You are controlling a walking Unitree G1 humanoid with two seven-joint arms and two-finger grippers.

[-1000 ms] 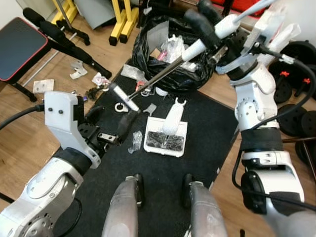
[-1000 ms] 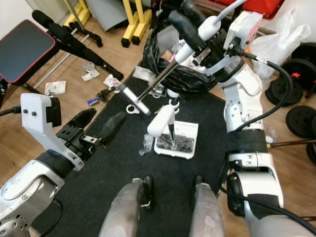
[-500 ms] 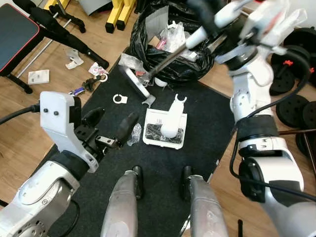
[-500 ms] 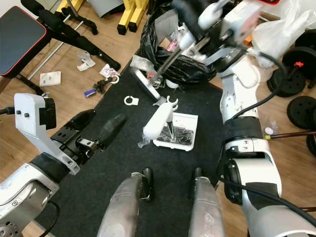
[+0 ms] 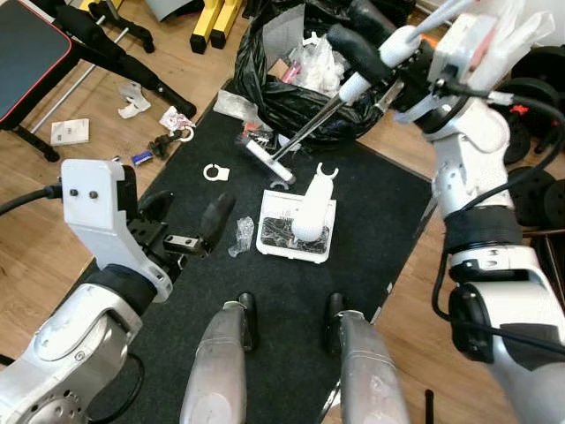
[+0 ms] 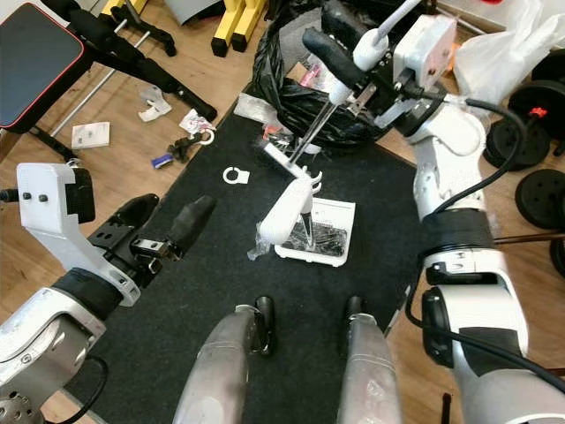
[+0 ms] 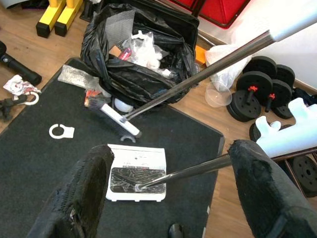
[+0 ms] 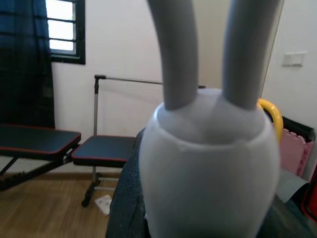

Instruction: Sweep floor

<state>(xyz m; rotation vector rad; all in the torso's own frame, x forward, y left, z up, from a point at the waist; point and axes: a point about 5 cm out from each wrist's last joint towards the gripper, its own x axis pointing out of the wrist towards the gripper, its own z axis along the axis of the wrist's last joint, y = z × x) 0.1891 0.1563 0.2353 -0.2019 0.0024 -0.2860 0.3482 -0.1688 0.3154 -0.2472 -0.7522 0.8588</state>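
Over the black mat [image 5: 168, 181], my right pincer [image 6: 340, 66] was up high near the black bin bag [image 5: 291, 88], fingers closed around the white grip of the broom [image 5: 305, 132], and the metal shaft slanted down from there to the narrow broom head [image 5: 265, 159] resting on the mat just in front of the bag. My left pincer [image 5: 190, 225] hung lower over the mat's left side, fingers spread and holding nothing. Between the two sat the white dustpan [image 5: 296, 238], flat on the mat with a dark heap of debris already in it and its own white handle [image 5: 311, 208] rising from it. A white ring [image 5: 214, 172] lay on the mat to the left of the broom head, a crumpled bit of clear plastic [image 5: 240, 234] sat just beside the pan's left edge, and paper scraps [image 5: 69, 131] were scattered on the wooden floor [image 5: 53, 221] beyond the mat. I judged the stroke in hand was a pull toward the pan: keep the head flat on the mat, draw it short and slow so litter rolled into the tray rather than past it, and steer the shaft wide of the pan's handle so nothing tipped.
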